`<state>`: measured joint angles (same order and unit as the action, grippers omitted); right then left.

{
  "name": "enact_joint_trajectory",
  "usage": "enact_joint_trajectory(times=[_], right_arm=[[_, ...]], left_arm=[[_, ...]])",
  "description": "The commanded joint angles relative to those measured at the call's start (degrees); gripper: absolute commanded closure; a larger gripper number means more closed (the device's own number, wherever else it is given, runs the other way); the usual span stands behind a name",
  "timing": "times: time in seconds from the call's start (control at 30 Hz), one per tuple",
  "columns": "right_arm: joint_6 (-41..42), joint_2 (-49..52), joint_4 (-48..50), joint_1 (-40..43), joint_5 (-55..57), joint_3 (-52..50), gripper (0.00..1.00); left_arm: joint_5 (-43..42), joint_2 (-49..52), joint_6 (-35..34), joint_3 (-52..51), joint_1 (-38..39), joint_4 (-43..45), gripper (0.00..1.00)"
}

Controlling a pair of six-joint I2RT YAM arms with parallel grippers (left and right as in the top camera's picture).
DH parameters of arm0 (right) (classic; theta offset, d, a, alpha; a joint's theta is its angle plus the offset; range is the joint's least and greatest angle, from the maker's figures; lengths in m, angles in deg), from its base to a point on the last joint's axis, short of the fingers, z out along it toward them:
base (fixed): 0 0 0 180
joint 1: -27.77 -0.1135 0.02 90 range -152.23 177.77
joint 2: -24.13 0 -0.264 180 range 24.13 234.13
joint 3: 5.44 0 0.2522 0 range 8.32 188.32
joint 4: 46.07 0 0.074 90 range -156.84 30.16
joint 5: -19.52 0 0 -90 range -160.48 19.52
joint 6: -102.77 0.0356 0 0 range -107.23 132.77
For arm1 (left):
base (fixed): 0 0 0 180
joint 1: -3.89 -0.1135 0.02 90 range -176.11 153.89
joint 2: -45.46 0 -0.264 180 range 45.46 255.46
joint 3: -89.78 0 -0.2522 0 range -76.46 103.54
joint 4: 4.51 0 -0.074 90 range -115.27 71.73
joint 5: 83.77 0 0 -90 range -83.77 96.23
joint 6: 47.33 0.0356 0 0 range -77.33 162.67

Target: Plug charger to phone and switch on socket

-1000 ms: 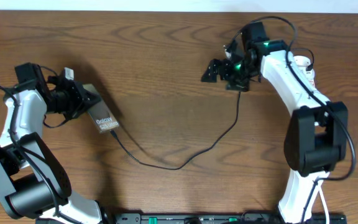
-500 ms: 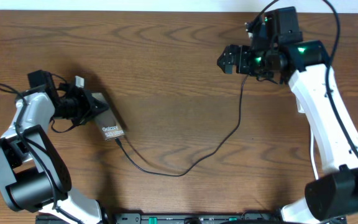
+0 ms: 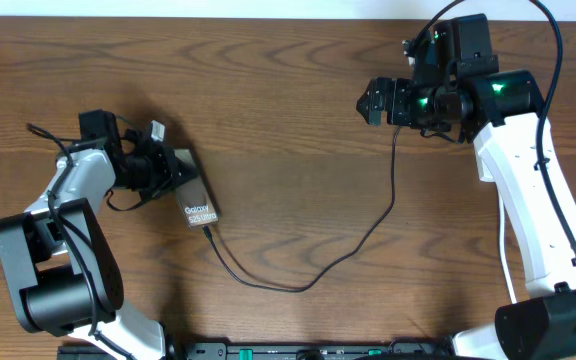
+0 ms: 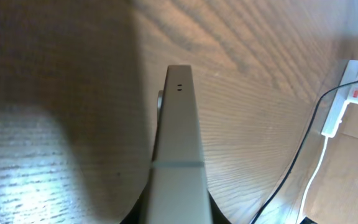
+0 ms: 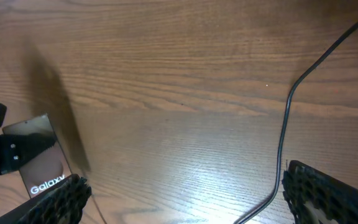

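The phone (image 3: pixel 194 194) is a flat slab with white "Galaxy" lettering at its near end. My left gripper (image 3: pixel 166 168) is shut on its far end. The left wrist view shows the phone (image 4: pixel 179 143) edge-on, running straight out from between the jaws. The charger (image 3: pixel 368 228), a thin black cable, curves across the table. Its plug tip (image 3: pixel 211 232) meets the lettered end of the phone. My right gripper (image 3: pixel 376 100) hangs open over bare wood, with the cable (image 5: pixel 284 134) passing just inside its right finger (image 5: pixel 328 193). The socket (image 4: pixel 345 93) lies at the far right of the left wrist view.
A white cord (image 4: pixel 319 168) leaves the power strip beside the black cable (image 4: pixel 300 152). The right arm's white links (image 3: pixel 528 200) cover the table's right side. The left arm's base (image 3: pixel 182 355) stands at the front left. The phone (image 5: pixel 39 155) shows at the lower left of the right wrist view.
My left gripper has carried the phone rightward and nearer the front, dragging the cable with it. The right arm has swung right and slightly back, its gripper still open.
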<state>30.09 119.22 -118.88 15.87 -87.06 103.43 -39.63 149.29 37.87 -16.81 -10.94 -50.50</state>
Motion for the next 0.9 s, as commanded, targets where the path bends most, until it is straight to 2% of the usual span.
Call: enact_joint_trajectory(times=[0.0,0.27,0.87], right_arm=[[-0.7,-1.2,-0.2,-0.1,0.6,0.6,0.01],[-0.7,-1.2,-0.2,-0.1,0.6,0.6,0.01],[-0.7,-1.2,-0.3,-0.1,0.6,0.6,0.01]], left_arm=[[-0.3,0.1,-0.6,-1.1,-0.1,0.2,0.94],[2.6,0.4,-0.9,-1.2,-0.1,-0.2,0.93],[3.3,0.7,-0.9,-6.1,-0.1,1.7,0.93]])
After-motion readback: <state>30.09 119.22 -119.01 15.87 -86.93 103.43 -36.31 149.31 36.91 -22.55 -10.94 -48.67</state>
